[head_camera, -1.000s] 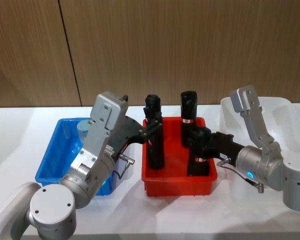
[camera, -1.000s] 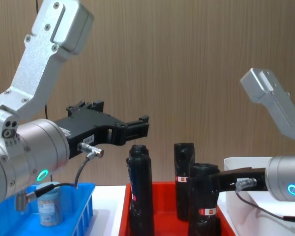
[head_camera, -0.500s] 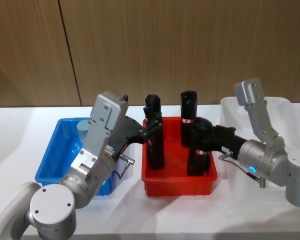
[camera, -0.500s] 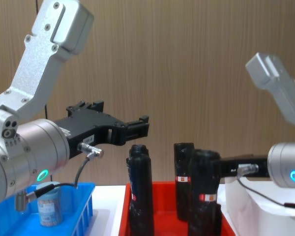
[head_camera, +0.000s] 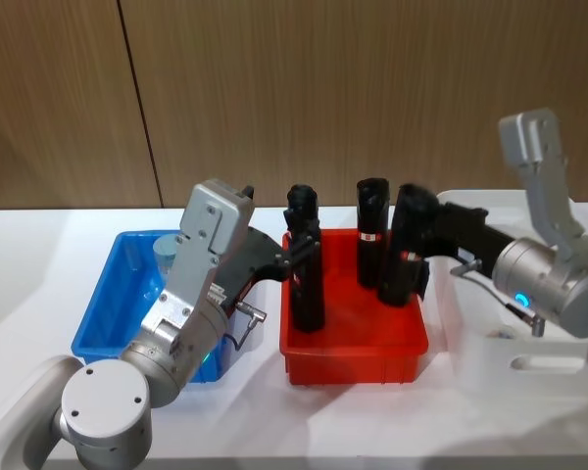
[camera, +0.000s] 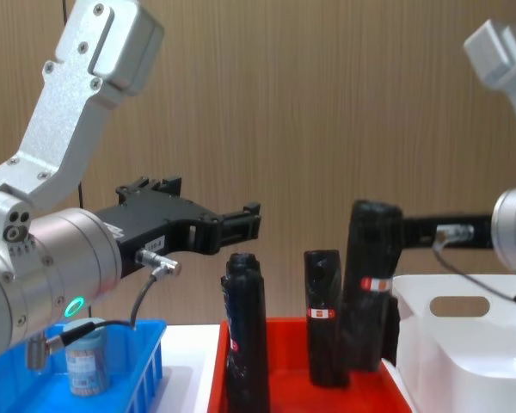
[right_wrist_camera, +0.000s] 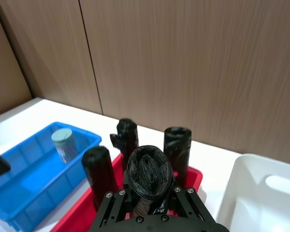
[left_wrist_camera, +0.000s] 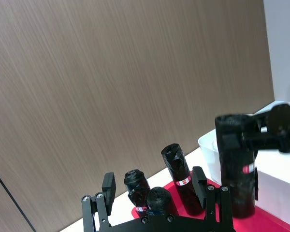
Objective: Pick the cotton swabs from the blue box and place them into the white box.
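1. Standing upright in the blue box (head_camera: 106, 304), at its far end on the left, the cotton swabs jar (head_camera: 164, 257) has its long axis vertical and its pale blue lid on top.
2. Hovering over the gap between blue box and red crate (head_camera: 353, 351), the left gripper (camera: 241, 222) has its fingers apart and empty.
3. Three black rolls stand in the crate; the right gripper (head_camera: 423, 227) is clamped on a fourth black roll (head_camera: 408, 245), lifted upright above the crate's right side.
4. The right wrist view shows the jar's lid from above; the chest view shows its printed side label.
5. The white box (head_camera: 529, 362) sits rightmost on a white table (head_camera: 20, 264), a wood-panelled wall behind.
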{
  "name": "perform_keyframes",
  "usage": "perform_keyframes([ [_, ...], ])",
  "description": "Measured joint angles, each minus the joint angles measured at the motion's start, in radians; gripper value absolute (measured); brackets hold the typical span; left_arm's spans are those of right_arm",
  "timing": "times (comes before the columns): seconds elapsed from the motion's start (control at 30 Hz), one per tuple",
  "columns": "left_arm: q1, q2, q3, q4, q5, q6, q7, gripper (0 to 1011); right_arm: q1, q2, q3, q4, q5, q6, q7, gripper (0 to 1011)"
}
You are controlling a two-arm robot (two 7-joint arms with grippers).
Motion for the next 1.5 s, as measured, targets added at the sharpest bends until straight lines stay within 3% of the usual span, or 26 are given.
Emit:
perform_keyframes([
  [0.43, 0.000, 0.000, 0.000, 0.000, 0.000, 0.000, 0.000, 1004, 0.015, 0.031, 0.042, -0.078, 0.033, 0.003, -0.011, 360],
  [0.8, 0.000, 0.000, 0.000, 0.000, 0.000, 0.000, 0.000, 1004, 0.023, 0.064, 0.079, -0.103, 0.046, -0.014, -0.033, 360],
  [1.13, 0.000, 0.000, 0.000, 0.000, 0.000, 0.000, 0.000, 1004, 0.025, 0.090, 0.103, -0.079, 0.028, -0.043, -0.049, 360],
  [1.5, 0.000, 0.000, 0.000, 0.000, 0.000, 0.000, 0.000, 1004, 0.029, 0.099, 0.109, 0.000, 0.002, -0.068, -0.059, 360],
])
